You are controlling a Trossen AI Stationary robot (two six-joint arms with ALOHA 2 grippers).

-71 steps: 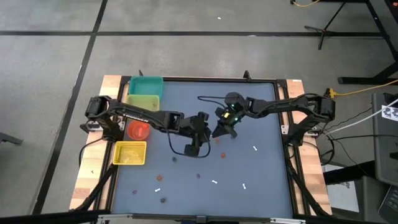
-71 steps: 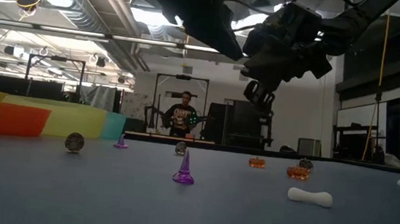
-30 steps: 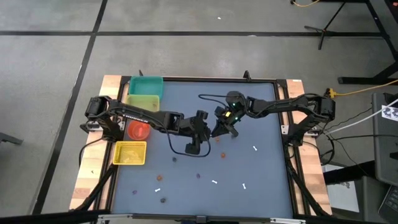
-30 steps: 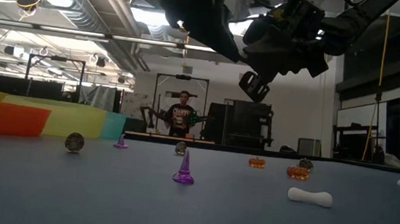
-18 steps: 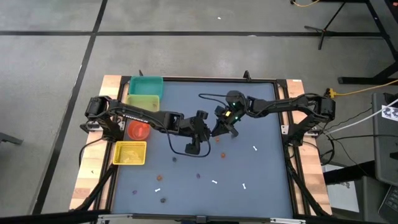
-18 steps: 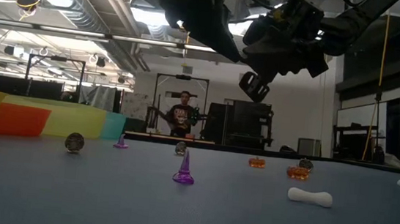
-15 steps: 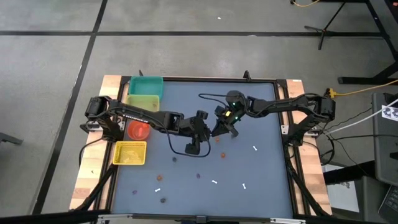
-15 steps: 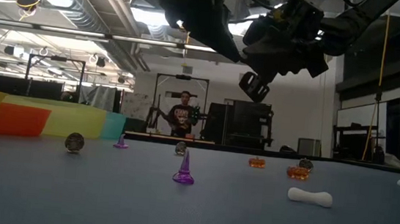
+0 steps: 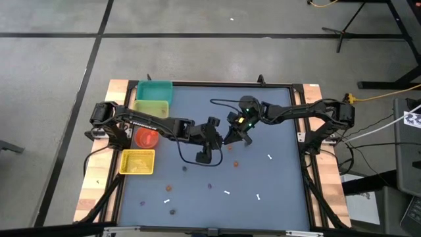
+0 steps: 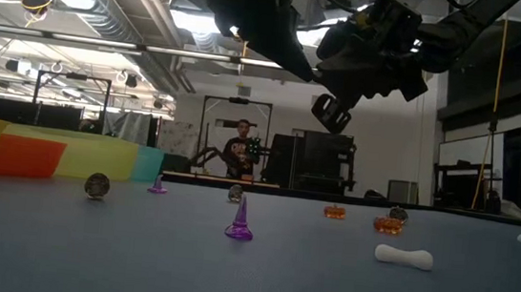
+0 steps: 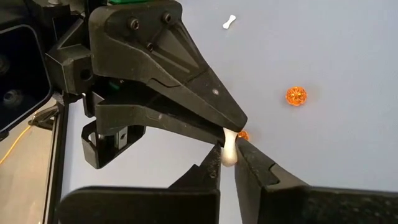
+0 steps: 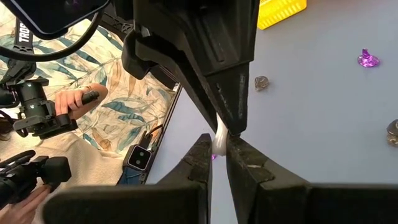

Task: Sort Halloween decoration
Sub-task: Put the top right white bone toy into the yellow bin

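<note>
A small white stick (image 11: 229, 148) is held in the air over the middle of the table, between both grippers, which meet tip to tip. My left gripper (image 9: 220, 140) comes from the table's left and my right gripper (image 9: 229, 139) from its right; both are shut on the stick. Other Halloween decorations lie loose on the blue mat: an orange ball (image 11: 296, 96), a purple cone (image 10: 240, 221), a white bone (image 10: 403, 257) and white sticks (image 9: 226, 193) toward the near edge. My left gripper pinches one end of the white stick (image 11: 228, 159) between its two fingers (image 11: 250, 163), only at their free ends. The stick is lifted clear of the table. My right gripper pinches the stick's other end (image 12: 217, 144) between its two fingertips (image 12: 201, 151), facing the left gripper's fingers.
A teal bin (image 9: 154, 91), a yellow-green bin (image 9: 152, 107), a red bin (image 9: 146, 137) and a yellow bin (image 9: 137, 162) stand along the table's left side. A black cable (image 9: 197, 160) loops below the left gripper. A person's hands on black control handles show beyond the table.
</note>
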